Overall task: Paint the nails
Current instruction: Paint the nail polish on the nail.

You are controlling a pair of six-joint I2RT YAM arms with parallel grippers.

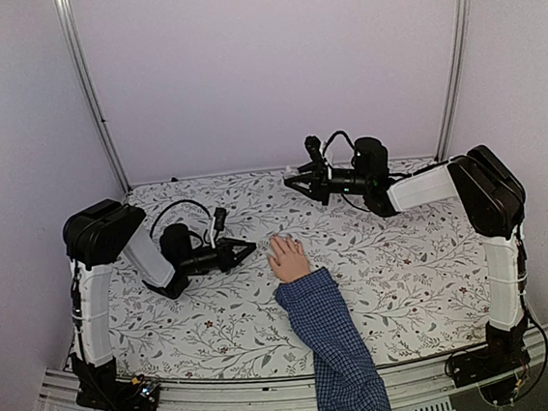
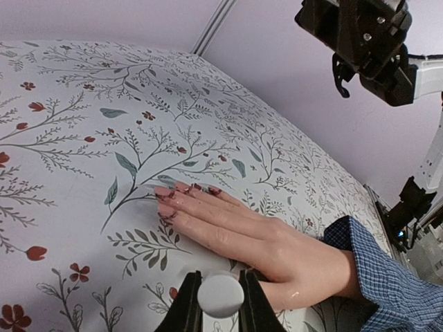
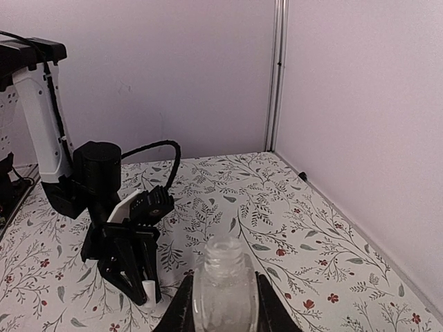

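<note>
white links (image 1: 92,310), black joints (image 1: 104,230), looped black cables (image 1: 179,205); black left gripper (image 1: 247,251) and right gripper (image 1: 296,179)

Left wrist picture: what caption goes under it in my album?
Robot's left hand grips a round white piece near the nails on a flowery cloth.

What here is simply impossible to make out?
Top view: the nails of the pale hand are too small to show any polish.
Left wrist view: anything below the white round cap in the left gripper is cut off by the bottom edge.
Right wrist view: the base of the clear glass bottle in the right gripper is cut off likewise.
</note>
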